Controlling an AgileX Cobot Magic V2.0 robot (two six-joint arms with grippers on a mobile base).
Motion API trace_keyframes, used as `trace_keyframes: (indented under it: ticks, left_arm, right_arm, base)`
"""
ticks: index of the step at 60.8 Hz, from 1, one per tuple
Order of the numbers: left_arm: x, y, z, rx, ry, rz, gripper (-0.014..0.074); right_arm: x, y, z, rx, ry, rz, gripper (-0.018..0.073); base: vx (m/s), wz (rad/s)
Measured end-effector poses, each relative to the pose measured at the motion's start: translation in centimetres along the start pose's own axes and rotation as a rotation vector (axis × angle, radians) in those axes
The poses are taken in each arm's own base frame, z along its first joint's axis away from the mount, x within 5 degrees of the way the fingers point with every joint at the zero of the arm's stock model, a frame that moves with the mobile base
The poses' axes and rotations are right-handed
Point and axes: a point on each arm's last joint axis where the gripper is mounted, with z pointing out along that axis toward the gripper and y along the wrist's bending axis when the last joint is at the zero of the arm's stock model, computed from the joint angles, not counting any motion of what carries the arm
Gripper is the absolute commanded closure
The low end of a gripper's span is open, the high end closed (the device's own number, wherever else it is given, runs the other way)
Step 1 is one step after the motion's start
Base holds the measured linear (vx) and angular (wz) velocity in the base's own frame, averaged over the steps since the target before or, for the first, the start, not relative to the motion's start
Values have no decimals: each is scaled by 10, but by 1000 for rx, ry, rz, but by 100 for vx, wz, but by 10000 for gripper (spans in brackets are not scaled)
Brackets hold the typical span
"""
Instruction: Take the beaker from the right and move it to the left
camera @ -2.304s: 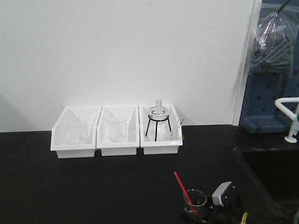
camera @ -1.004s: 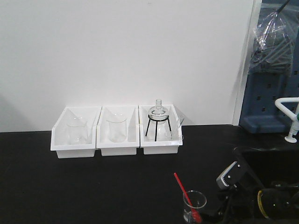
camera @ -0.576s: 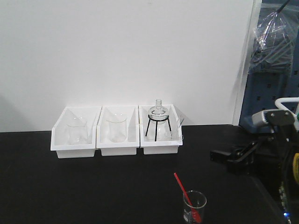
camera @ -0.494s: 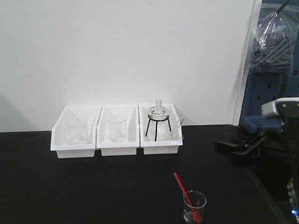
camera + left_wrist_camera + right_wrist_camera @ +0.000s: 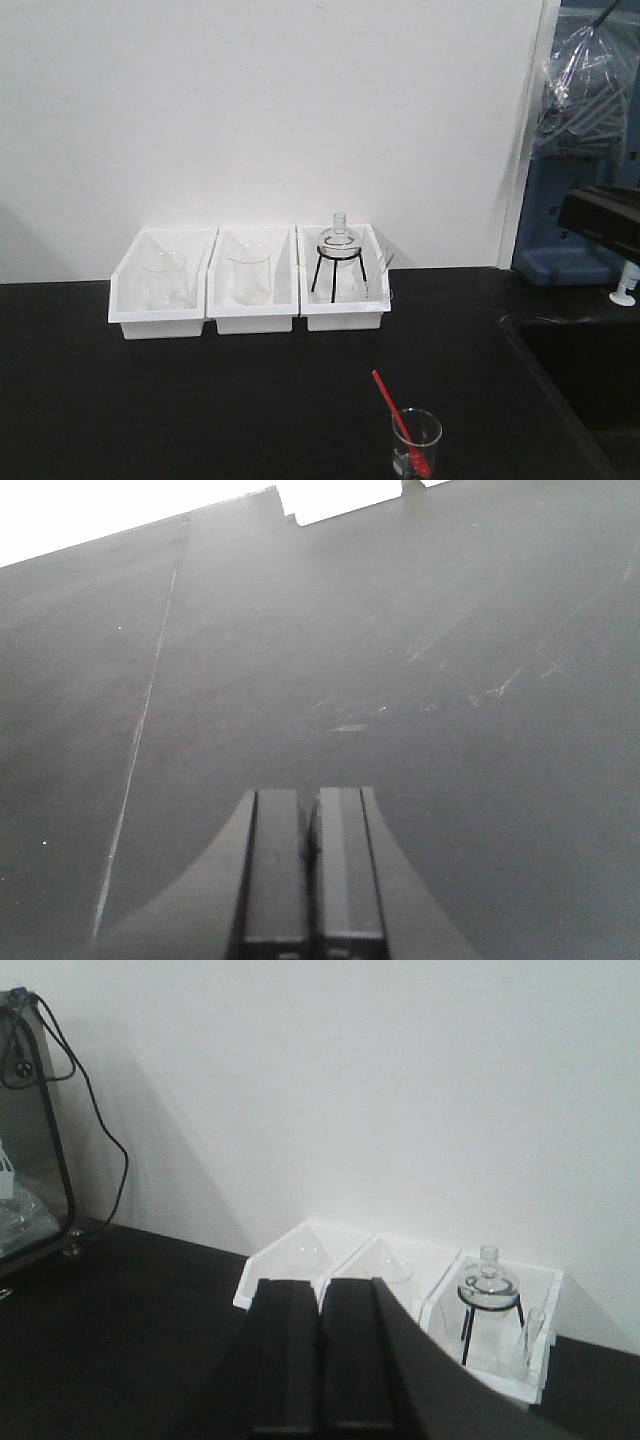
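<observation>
The beaker (image 5: pixel 416 441), small clear glass with a red rod leaning out of it, stands alone on the black table near the front edge, right of the middle. No gripper touches it. Of my right arm, only a dark part (image 5: pixel 600 215) shows at the front view's right edge, high above the table. In the right wrist view my right gripper (image 5: pixel 319 1285) is shut and holds nothing, facing the white bins. My left gripper (image 5: pixel 310 798) is shut with nothing in it, low over bare black tabletop. The beaker is out of both wrist views.
Three white bins (image 5: pixel 252 318) stand side by side against the back wall. Two hold larger clear beakers (image 5: pixel 250 274), the right one a round flask on a black tripod (image 5: pixel 338 255). A sink recess (image 5: pixel 580 370) lies at the right. A metal-framed box (image 5: pixel 30 1130) stands far left.
My right gripper was down at the beaker, then drew off to the right and rose until almost out of the front view. The beaker stays where it was.
</observation>
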Motion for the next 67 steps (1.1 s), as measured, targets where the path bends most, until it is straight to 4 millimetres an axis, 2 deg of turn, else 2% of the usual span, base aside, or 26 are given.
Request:
trace_keyframes:
  ticks: [16, 23, 29, 35, 41, 45, 51, 59, 67]
  left_arm:
    - [0, 0, 0, 0, 0, 0, 603]
    - [0, 0, 0, 0, 0, 0, 603]
    - [0, 0, 0, 0, 0, 0, 603]
    - [0, 0, 0, 0, 0, 0, 603]
    - [0, 0, 0, 0, 0, 0, 603]
    - [0, 0, 0, 0, 0, 0, 603]
    - [0, 0, 0, 0, 0, 0, 603]
    - [0, 0, 0, 0, 0, 0, 603]
    - [0, 0, 0, 0, 0, 0, 603]
  right_arm:
    - [-15, 21, -27, -8, -85, -63, 567]
    - [-18, 24, -33, 5, -107, -92, 567]
    - [-23, 21, -34, 52, -164, -180, 567]
    - [-35, 11, -35, 169, -283, -272, 567]
    - [-42, -12, -39, 408, -356, -235, 567]
    - [-38, -26, -42, 554, -309, -200, 567]
    - [-21, -40, -48, 716, -129, -124, 567]
    - [-4, -45, -48, 751, 80, -126, 567]
    - [1, -43, -47, 721, 127, -112, 567]
  base:
    - [0, 0]
    - [0, 0]
    - [0, 0]
    - [0, 0]
    - [0, 0]
    - [0, 0]
    - [0, 0]
    - [0, 0]
    - [0, 0]
